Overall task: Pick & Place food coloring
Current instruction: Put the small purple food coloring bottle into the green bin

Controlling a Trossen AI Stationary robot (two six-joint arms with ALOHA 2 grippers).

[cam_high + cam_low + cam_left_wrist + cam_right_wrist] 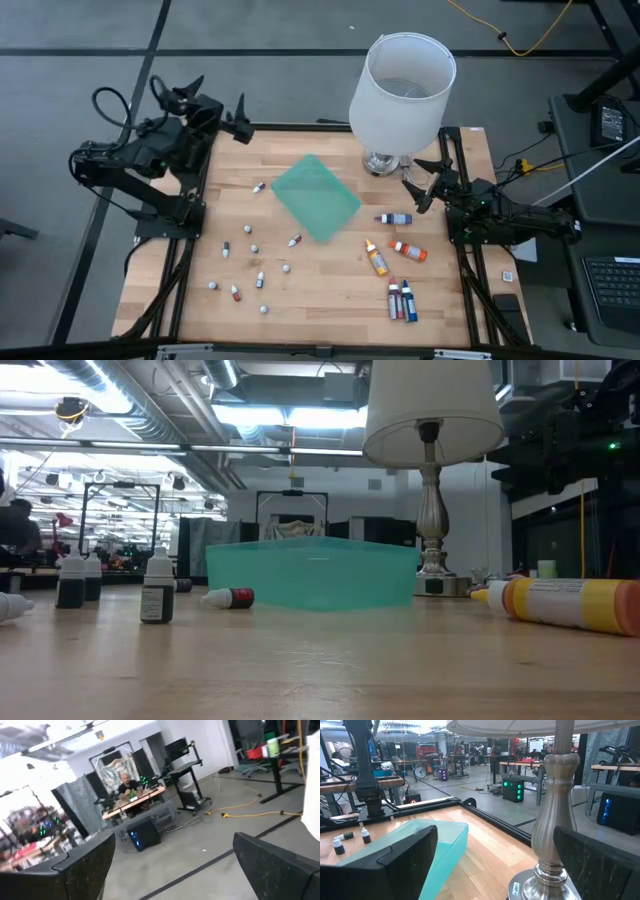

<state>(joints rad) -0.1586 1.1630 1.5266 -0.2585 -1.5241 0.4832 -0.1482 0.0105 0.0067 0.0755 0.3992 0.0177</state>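
grey floor (250, 80), ceiling ducts (150, 400), desks (132, 800)

Wooden table (330, 290); glossy metal lamp stem (559, 820); translucent plastic bin (312, 573).

Five larger food coloring bottles (400, 252) lie close to the right gripper (424, 184): one blue, two orange, two in a cluster (red, blue). About eleven tiny white-capped bottles (250, 257) lie scattered nearer the left gripper (214, 103). One green bin (315, 197), one lamp (400, 90).
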